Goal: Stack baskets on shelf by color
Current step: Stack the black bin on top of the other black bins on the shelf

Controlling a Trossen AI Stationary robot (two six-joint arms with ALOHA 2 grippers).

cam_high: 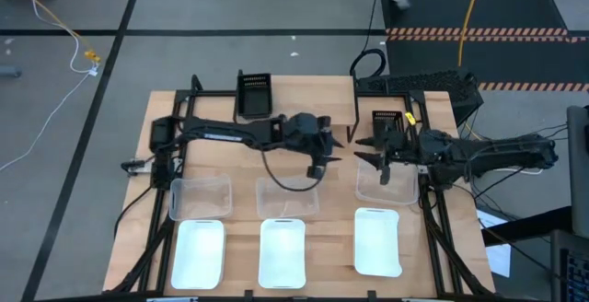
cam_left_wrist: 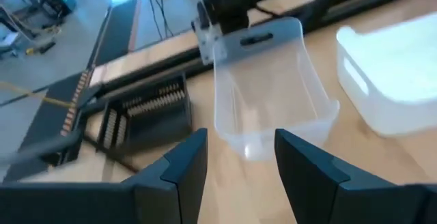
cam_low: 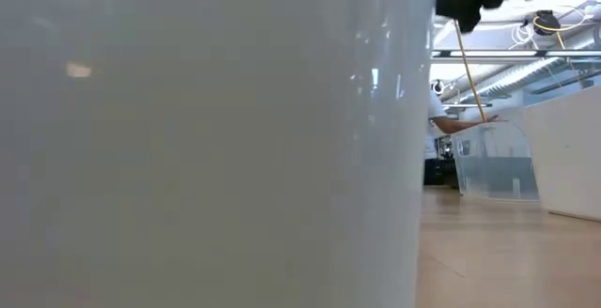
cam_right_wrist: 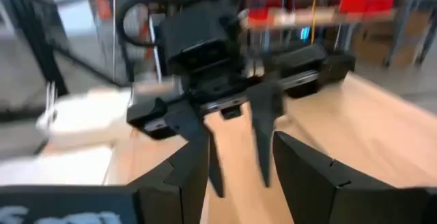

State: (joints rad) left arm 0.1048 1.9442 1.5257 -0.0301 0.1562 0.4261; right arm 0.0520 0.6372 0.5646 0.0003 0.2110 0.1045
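A wooden table [cam_high: 244, 238] on a grey floor carries three white baskets along its near edge, three clear ones behind them, and two black ones at the back. A wooden shelf can be made out at the back middle. The left gripper [cam_high: 319, 162] hovers with fingers spread, empty, just behind the middle clear basket [cam_high: 287, 196]. The right clear basket [cam_left_wrist: 270, 91] lies ahead of it, long axis running away from the fingers. The right gripper [cam_high: 368, 157], also spread and empty, hangs at that basket's back edge, nearer it and facing the left gripper. The right black basket [cam_high: 388, 121] stands just behind.

Yellow cable [cam_high: 55, 18] and striped mat [cam_high: 474, 33] on floor.
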